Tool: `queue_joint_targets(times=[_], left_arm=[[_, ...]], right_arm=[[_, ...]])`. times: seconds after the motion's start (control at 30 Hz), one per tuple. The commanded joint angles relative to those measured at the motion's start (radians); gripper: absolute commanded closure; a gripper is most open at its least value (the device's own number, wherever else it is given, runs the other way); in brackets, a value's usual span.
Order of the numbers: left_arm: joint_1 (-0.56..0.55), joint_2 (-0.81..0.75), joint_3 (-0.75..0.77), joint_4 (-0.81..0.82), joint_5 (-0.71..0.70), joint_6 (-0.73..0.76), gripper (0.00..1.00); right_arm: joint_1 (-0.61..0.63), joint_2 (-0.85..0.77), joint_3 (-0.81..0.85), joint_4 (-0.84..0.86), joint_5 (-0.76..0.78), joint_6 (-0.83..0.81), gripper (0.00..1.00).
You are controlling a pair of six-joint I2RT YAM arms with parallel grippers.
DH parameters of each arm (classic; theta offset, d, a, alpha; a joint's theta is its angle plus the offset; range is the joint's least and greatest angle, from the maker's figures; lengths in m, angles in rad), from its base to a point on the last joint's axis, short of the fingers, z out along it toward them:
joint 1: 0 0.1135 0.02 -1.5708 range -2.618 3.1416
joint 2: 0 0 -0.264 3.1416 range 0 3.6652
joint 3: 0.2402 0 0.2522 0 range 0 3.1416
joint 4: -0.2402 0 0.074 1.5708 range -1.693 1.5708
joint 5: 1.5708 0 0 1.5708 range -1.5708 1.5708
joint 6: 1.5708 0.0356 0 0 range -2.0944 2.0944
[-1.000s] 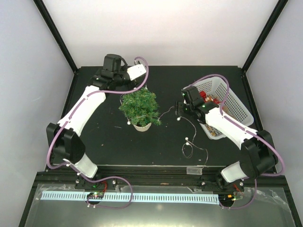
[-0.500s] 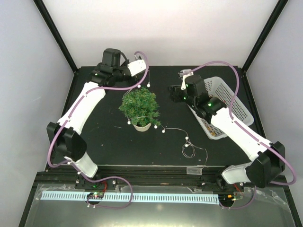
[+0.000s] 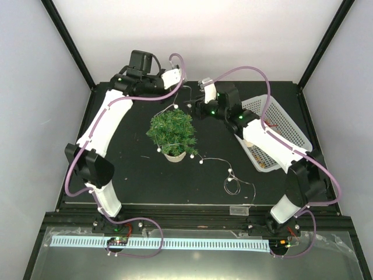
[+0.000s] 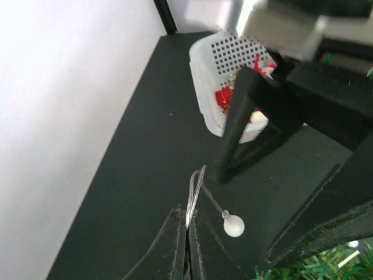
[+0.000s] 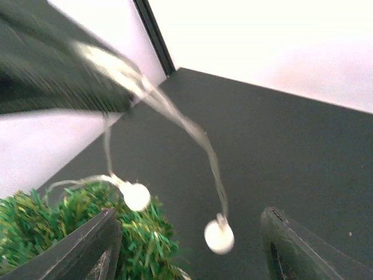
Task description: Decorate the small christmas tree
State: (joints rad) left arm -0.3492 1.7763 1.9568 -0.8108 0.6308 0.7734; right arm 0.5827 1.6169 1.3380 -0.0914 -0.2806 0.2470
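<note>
**Near to far.** Toward the near edge of the black surface [image 3: 128, 175], right of centre, the loose end of a string of lights [image 3: 233, 182] is seen lying in a small coil. Its thin wire [image 3: 215, 160] is led left, past several white bulbs, to the foot of the small christmas tree [image 3: 172, 129]. The tree is stood upright in its whitish pot [image 3: 175, 156] about the middle of the surface, slightly left of centre.

Behind the tree, toward the far edge, the two grippers are found close together above the surface. The left gripper [image 4: 186, 220] is shown with its fingers pressed together, and a doubled length of the wire is pinched between them. From there the wire is draped down to the crown of the tree, with one bulb [image 4: 233, 224] hung just below the pinch. The right gripper [image 5: 189, 219] is held facing it with the jaws spread. In the right wrist view a hanging bulb is seen within the gap, apart from both fingers.

Along the right edge, reaching toward the far right corner, a white perforated basket [image 3: 294, 131] is set, with red ornaments [image 4: 224, 98] inside. It is partly covered by the right arm in the top view. In the left wrist view it is partly screened by the right gripper's dark fingers [image 4: 236, 125].
</note>
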Motion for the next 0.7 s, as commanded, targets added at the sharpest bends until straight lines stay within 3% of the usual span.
queue_joint_targets(times=[0.0,0.13,0.4,0.53,0.67], left_arm=[[-0.008,0.022,0.046,-0.097,0.054,0.028,0.98],[-0.011,0.020,0.045,-0.111,0.071,0.039,0.98],[-0.014,-0.002,0.023,-0.146,0.118,0.075,0.98],[-0.014,-0.019,0.001,-0.153,0.136,0.098,0.98],[-0.014,-0.022,0.000,-0.156,0.137,0.102,0.98]], right_arm=[[-0.003,0.010,0.057,0.065,-0.065,-0.016,0.33],[-0.002,0.050,0.082,0.076,-0.058,-0.002,0.35],[-0.003,0.178,0.157,0.035,-0.020,0.011,0.55],[-0.004,0.197,0.146,0.055,0.016,0.017,0.67],[-0.004,0.186,0.123,0.076,0.058,0.021,0.89]])
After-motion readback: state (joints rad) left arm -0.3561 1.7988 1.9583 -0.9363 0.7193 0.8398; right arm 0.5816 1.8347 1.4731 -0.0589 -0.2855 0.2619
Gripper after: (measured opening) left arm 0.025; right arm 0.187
